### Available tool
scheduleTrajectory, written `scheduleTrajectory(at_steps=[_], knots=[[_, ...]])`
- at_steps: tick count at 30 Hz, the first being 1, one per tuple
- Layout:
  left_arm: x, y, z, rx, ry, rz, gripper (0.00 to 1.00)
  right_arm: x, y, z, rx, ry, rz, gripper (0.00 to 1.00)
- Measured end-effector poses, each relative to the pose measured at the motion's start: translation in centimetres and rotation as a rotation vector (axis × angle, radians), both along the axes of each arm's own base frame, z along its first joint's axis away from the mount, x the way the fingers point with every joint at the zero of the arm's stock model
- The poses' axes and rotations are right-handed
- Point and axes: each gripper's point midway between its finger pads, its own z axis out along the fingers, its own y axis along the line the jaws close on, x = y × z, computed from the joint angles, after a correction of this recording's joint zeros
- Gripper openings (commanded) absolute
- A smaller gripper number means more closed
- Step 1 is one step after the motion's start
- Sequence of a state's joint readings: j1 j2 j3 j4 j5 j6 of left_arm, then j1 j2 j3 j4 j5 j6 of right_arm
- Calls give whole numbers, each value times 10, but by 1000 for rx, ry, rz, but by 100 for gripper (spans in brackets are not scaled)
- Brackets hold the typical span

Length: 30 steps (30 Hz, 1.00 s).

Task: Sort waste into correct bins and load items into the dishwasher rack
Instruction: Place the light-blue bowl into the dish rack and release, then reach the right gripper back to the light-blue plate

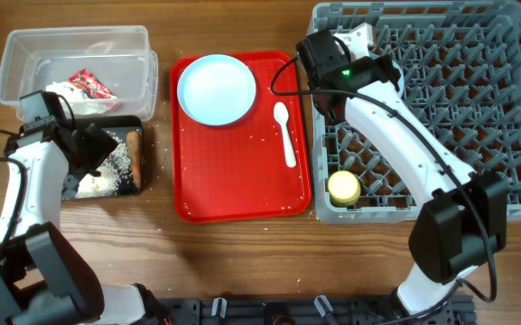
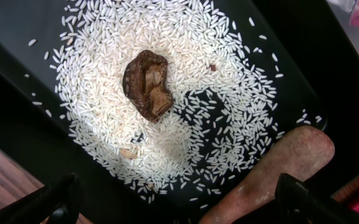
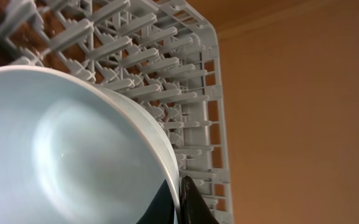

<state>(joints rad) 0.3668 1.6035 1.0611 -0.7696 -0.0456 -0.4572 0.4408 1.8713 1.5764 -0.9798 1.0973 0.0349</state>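
The right gripper (image 3: 180, 202) is clamping the thin rim of a smooth, glossy pale bowl (image 3: 73, 155), loading it into the grey pegged dishwasher rack (image 3: 185, 81) beyond its jaws; next, I judge, the bowl is needing seating between pegs before release. The left gripper (image 2: 182, 199) is hanging, jaws spread wide, over the black tray (image 2: 17, 37), with loose rice grains (image 2: 104, 93) and a wrinkled brown lump (image 2: 148, 84) ahead of them and a rough carrot stick (image 2: 272, 168) beside one finger

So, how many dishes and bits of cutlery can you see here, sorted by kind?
Plate: 1
Spoon: 1
Yellow cup: 1
Bowl: 1, its rim pinched by the right hand
Total: 4
A pale edge in the top corner of the right wrist view may be a second bowl; I cannot tell.
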Motion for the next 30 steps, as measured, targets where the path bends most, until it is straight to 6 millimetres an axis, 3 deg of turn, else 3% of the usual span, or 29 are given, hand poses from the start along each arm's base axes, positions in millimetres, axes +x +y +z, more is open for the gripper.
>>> scheduleTrajectory(at_steps=[9, 16, 23, 26, 30], knots=[[0, 0, 0, 0, 0, 0, 100, 4, 0, -18, -127, 171, 67, 4], [0, 0, 0, 0, 0, 0, 100, 6, -1, -21, -218, 202, 66, 4], [0, 0, 0, 0, 0, 0, 100, 2, 35, -23, -262, 221, 157, 5], [0, 0, 0, 0, 0, 0, 100, -1, 43, -25, -282, 239, 180, 20], [0, 0, 0, 0, 0, 0, 100, -9, 56, -35, -272, 300, 233, 60]])
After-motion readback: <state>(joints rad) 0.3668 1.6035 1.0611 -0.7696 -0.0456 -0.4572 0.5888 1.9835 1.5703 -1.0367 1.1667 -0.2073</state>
